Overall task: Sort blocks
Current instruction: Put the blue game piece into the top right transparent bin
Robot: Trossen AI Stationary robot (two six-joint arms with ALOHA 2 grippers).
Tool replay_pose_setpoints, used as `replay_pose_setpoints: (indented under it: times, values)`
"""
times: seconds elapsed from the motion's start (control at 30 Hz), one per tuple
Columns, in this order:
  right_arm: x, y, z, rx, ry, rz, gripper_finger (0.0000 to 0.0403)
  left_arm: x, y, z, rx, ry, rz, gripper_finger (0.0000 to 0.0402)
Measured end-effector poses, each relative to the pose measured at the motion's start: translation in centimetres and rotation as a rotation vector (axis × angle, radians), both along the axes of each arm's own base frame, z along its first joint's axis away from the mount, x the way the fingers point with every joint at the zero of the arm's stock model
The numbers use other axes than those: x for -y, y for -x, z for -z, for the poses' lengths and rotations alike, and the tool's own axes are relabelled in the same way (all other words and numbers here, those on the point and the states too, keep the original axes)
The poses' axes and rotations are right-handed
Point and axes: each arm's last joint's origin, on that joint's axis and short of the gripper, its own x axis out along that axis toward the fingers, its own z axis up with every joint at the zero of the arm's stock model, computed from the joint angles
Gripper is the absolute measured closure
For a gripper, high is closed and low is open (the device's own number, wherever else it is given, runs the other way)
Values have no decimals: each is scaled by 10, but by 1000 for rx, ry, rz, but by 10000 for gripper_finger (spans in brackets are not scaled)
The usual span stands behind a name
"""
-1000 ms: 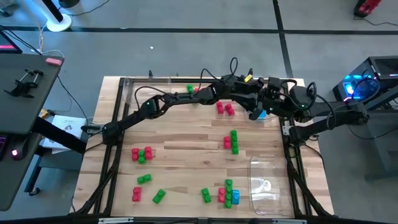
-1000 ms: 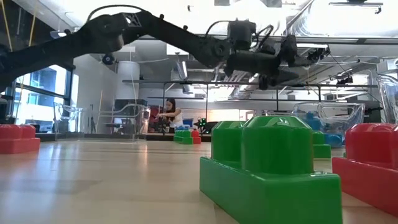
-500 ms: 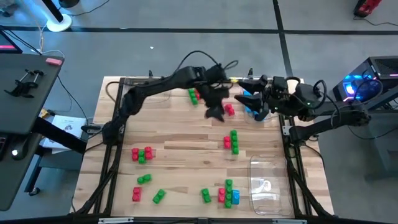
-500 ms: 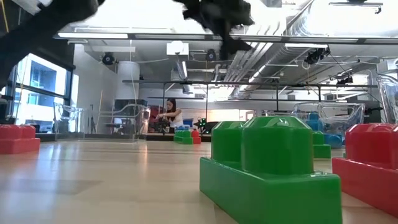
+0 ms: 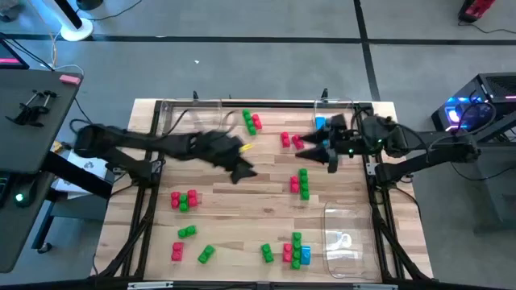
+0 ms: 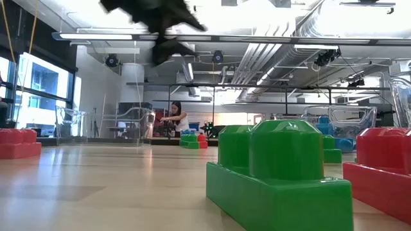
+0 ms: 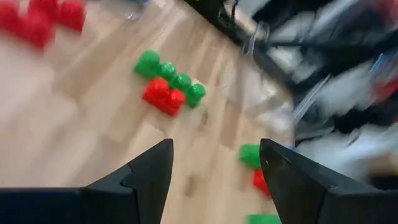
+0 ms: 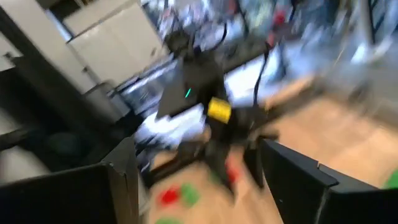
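While most of the blocks [image 5: 303,183] are scattered loose over the wooden table [image 5: 242,209], we have both arms up in the air above it, and neither carries anything. Our left gripper [image 5: 240,171] hangs over the middle of the board, left of centre, with its two dark fingers [image 7: 152,171] spread apart and only bare wood between them in the left wrist view; it is drawing back to the left. Just ahead of it in that view lies a red-and-green cluster [image 7: 169,84], which we take for the stack near the table's centre. Our right gripper [image 5: 329,153] sits near the far right of the table, close to a blue block [image 5: 321,123] and a clear tray [image 5: 339,113] at the far edge; its fingers [image 8: 292,171] stand wide with nothing between them. Other red and green blocks lie in small groups along the left side and the near edge, with a second clear tray [image 5: 345,242] at the near right. The colours are mixed in almost every group, so we reckon the sorting is at an early stage. In the low view a green block [image 6: 279,170] fills the foreground, and a person [image 6: 174,119] stands far off in the room behind.
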Motion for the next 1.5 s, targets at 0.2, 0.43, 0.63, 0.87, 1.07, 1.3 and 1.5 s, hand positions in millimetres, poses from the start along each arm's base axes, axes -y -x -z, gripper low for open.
replay_pose_setpoints:
  times: [0.2, 0.43, 0.63, 0.87, 1.07, 1.3, 1.5]
  values:
    - [-40, -24, 33, -219, -207, -171, 199, 15, 53, 27, 221, 148, -82, 193]
    - [-113, -50, 86, -548, -565, -298, 352, 15, 79, 4, 379, -88, 82, 247]
    - [-165, -57, 108, -886, -740, -355, 391, 12, 92, -1, 376, -236, 171, 363]
    - [-189, -76, 135, -1230, -647, -326, 402, 6, 92, 2, 353, -258, 153, 398]
    - [-204, -95, 155, -1388, -478, -403, 402, 5, 92, 1, 356, -270, 124, 400]
    - [-209, -102, 171, -1442, -213, -470, 403, 3, 91, 0, 353, -274, 75, 401]
    - [-215, -101, 181, -1438, -123, -547, 403, 3, 91, 0, 353, -264, 68, 401]
